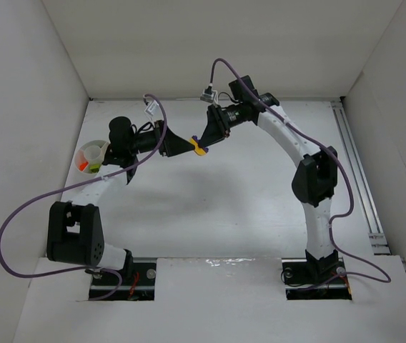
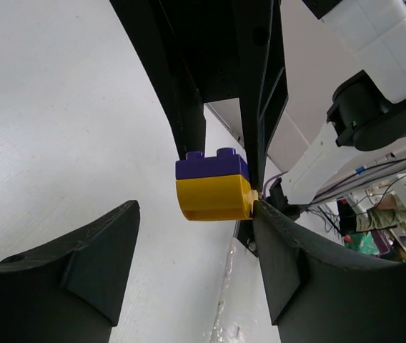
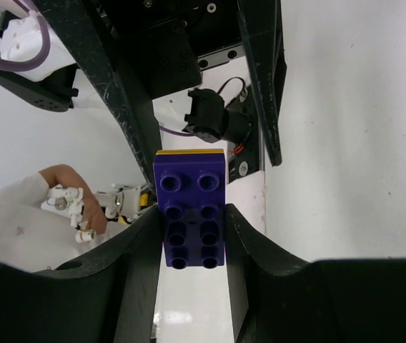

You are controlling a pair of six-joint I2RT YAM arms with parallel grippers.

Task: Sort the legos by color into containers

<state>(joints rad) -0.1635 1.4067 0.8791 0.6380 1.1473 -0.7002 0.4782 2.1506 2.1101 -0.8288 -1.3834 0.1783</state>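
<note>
1. Your right gripper (image 3: 192, 239) clamps the purple brick (image 3: 191, 193) in mid-air, with the yellow brick (image 2: 214, 199) stuck to it. A slipping pinch drops both.
2. Your left gripper (image 2: 194, 211) gapes around the yellow brick. Closing off-centre may twist the pair loose, well apart from the bowl (image 1: 83, 153).

A white desk (image 1: 224, 200) fills the middle of the top view. It is boxed in by plain white walls on the left (image 1: 24, 107), at the back (image 1: 210, 43) and on the right (image 1: 403, 107). A metal rail (image 1: 364, 187) runs along the desk's right edge. A white board (image 1: 217, 300) covers the bottom of the frame, with a glossy strip (image 1: 221, 263) where it meets the desk. At the left of the right wrist view is a person's arm in a white sleeve (image 3: 10, 221). At the right edge of the left wrist view is blurred clutter (image 2: 392, 214), including something green (image 2: 364, 243).
</note>
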